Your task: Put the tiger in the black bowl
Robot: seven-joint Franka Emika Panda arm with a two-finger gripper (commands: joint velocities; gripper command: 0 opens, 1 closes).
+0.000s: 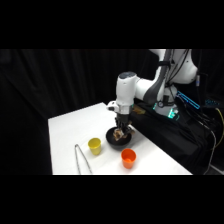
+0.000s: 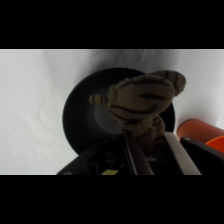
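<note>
Two cups stood on the white bench point(image 1: 65, 127) near the black bowl point(image 1: 111, 140): a yellow cup point(image 1: 95, 145) just beside the bowl at its 9 o'clock in the side view, and an orange cup point(image 1: 128, 158) close to it at about 5 o'clock. Metal tongs point(image 1: 80, 159) lay near the bench's front edge, at roughly 8 o'clock from the yellow cup and apart from it. The white arm point(image 1: 127, 90) reached in from the upper right, and its pincer point(image 1: 120, 131) hung straight down over the bowl.

Seen from the wrist, the tiger point(image 2: 142, 102) was clamped between the pincer's point(image 2: 147, 150) two fingers, which pressed against its lower body from either side; its striped brown-and-tan bulk rose toward 12 o'clock above them. Behind it the bowl point(image 2: 77, 117) filled the middle of the wrist view, so the toy was directly over the bowl's hollow. Whether it touched the bowl's floor could not be told. The orange cup point(image 2: 200, 131) showed at 3 o'clock in the wrist view, just beside the bowl's rim.
</note>
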